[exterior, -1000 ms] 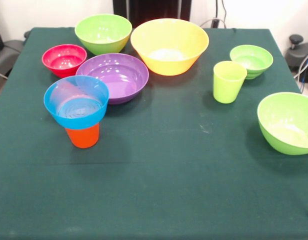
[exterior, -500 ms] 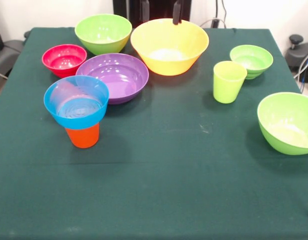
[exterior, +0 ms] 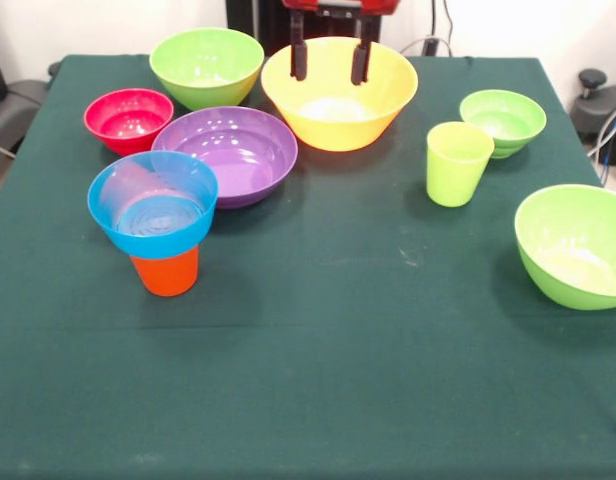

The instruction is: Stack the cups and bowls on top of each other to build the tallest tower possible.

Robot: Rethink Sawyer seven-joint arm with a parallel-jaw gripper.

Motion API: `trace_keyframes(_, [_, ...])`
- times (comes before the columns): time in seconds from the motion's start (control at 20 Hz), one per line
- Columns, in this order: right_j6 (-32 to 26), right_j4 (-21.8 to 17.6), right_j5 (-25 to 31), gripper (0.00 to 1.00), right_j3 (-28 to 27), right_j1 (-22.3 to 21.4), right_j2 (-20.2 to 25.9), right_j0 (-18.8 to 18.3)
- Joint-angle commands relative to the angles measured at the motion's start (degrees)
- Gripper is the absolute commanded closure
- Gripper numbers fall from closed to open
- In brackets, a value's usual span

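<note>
My gripper [exterior: 329,70] hangs open at the top of the front view, its two black fingers [exterior: 299,60] spread above the big yellow bowl [exterior: 339,92], holding nothing. A blue bowl [exterior: 153,203] sits on an upright orange cup [exterior: 166,270] at the left, forming a short tower. Behind it lie the wide purple bowl [exterior: 228,153], a small magenta bowl [exterior: 128,120] and a lime green bowl [exterior: 206,66]. At the right stand a lime green cup [exterior: 457,162], a small lime green bowl [exterior: 502,121] and a larger lime green bowl [exterior: 576,244].
A dark green cloth [exterior: 318,350] covers the table. Its near half holds nothing but the cloth. Black equipment and cables [exterior: 600,100] sit off the right edge, and a dark object [exterior: 8,110] lies off the left edge.
The gripper has come down into view from the top edge; earlier only its fingertips showed, now its open fingers hang over the yellow bowl. The cups and bowls have not moved.
</note>
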Motion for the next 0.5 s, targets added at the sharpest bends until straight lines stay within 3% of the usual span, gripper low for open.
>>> trace_keyframes(0.05, [11.01,-1.17,-4.36,0.0,-0.38,2.95,-4.12,3.98])
trace_keyframes(0.5, [12.15,2.16,-5.8,0.0,-0.91,4.24,-7.12,7.12])
